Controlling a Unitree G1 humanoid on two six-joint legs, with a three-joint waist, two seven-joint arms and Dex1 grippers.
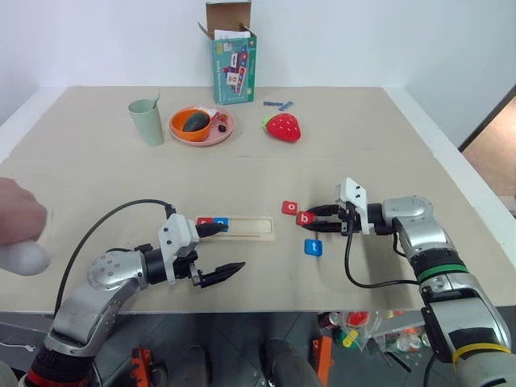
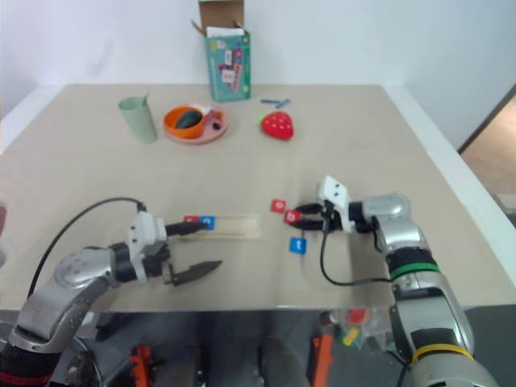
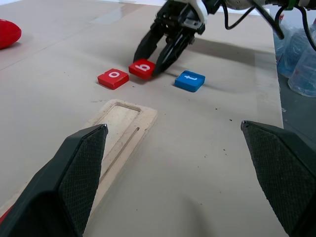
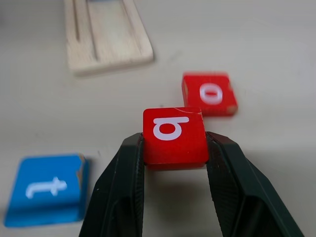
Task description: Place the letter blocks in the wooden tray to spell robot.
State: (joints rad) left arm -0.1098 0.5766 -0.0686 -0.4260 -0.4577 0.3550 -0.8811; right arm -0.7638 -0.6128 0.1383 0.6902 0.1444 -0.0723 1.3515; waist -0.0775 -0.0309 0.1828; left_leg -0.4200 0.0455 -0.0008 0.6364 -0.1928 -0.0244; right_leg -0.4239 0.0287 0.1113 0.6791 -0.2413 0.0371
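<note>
My right gripper (image 4: 174, 148) is shut on a red "b" letter block (image 4: 174, 134), holding it by its two sides just above the table (image 1: 305, 218). A red "o" block (image 1: 289, 208) lies just beyond it, and a blue "t" block (image 1: 314, 247) lies nearer the front edge. The wooden tray (image 1: 250, 228) lies left of these, with a red block (image 1: 204, 222) and a blue block (image 1: 222, 223) in its left end. My left gripper (image 1: 219, 251) hangs open in front of the tray's left end, with nothing between its fingers.
At the back of the table (image 1: 97, 177) stand a green cup (image 1: 147, 121), a pink plate with an orange bowl (image 1: 201, 123), a toy strawberry (image 1: 282, 127) and a teal box (image 1: 234, 68). Thin blue sticks (image 1: 278, 105) lie beside the box. A person's hand (image 1: 20, 230) is at the left edge.
</note>
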